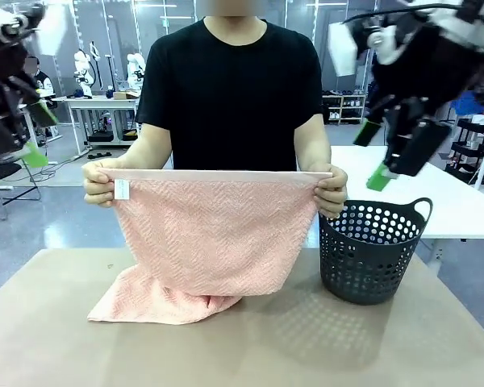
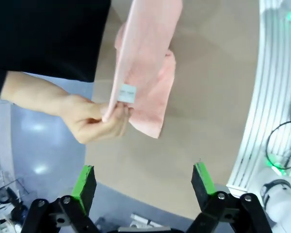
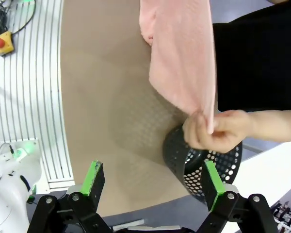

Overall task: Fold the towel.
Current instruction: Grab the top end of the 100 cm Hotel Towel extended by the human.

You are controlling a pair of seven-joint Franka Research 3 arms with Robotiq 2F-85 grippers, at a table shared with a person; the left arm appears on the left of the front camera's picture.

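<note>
My left gripper (image 2: 143,182) and right gripper (image 3: 153,179) both hang open; a person's two hands (image 1: 101,184) hold one towel (image 1: 210,242) up beside one basket (image 1: 371,254).

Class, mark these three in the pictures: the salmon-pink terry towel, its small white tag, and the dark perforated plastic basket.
Salmon-pink terry towel (image 1: 210,234): front view, middle of the hanging panel.
Small white tag (image 1: 122,189): front view, its centre.
Dark perforated plastic basket (image 1: 363,270): front view, front wall.
</note>
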